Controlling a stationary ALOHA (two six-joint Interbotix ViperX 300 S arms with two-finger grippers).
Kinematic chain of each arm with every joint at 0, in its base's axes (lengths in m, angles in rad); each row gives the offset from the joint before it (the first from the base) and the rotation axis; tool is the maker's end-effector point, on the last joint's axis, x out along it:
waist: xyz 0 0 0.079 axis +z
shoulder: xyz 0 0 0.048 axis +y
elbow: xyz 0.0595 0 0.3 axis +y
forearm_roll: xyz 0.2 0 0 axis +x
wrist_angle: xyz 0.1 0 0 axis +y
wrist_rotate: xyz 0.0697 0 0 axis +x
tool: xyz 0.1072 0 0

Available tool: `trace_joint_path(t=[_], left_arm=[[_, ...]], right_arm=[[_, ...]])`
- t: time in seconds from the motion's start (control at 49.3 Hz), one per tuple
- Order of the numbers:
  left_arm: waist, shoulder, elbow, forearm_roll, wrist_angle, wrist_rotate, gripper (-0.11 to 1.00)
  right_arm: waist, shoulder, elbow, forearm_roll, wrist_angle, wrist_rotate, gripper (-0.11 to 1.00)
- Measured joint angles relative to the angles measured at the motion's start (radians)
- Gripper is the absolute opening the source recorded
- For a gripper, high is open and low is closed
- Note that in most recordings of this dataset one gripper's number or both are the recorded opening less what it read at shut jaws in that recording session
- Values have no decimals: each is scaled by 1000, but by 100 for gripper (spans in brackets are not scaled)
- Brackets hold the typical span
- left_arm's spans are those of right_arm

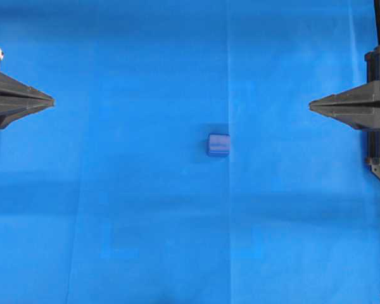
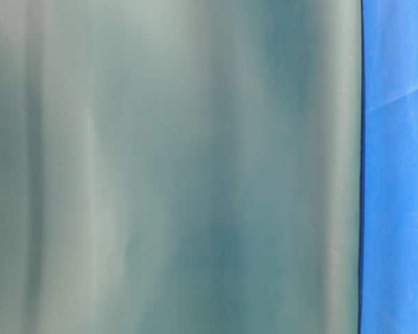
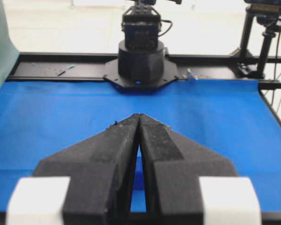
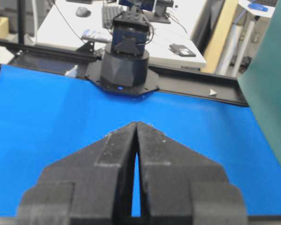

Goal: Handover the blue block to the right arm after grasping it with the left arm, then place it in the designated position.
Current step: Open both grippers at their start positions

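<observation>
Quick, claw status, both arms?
Left claw: closed, empty.
Right claw: closed, empty.
Blue block lies untouched on the cloth.

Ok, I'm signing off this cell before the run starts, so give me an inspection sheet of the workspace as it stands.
Surface: blue cloth with creases and faint paler patches.
Job's things: blue block lying near the middle of the cloth, on a faint, slightly darker square patch, apart from both tools.
Clutter: nothing seen on the cloth.
Grippers: left tool shut and empty at the left edge; right tool shut and empty at the right edge.
Cables: a black cable looped on the far arm in the left wrist view.
Surroundings: green sheet fills the table-level view; desk with keyboard behind the rig.
</observation>
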Motion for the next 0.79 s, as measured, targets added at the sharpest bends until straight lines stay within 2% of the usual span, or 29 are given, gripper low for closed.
trace_joint_path(t=[0.081, 0.608, 0.669, 0.73, 0.791], left_arm=[[2, 6, -3, 0, 15, -20, 0], [3, 20, -6, 6, 25, -23, 1], [5, 20, -8, 6, 25, -23, 9], [3, 20, -6, 6, 23, -23, 24], [3, 20, -6, 6, 23, -23, 42]], right_arm=[[0, 3, -2, -2, 2, -8, -2], [2, 44, -23, -8, 18, -8, -2], [2, 44, -23, -8, 18, -3, -2], [2, 46, -23, -8, 18, 2, 0], [2, 46, -23, -8, 18, 6, 8]])
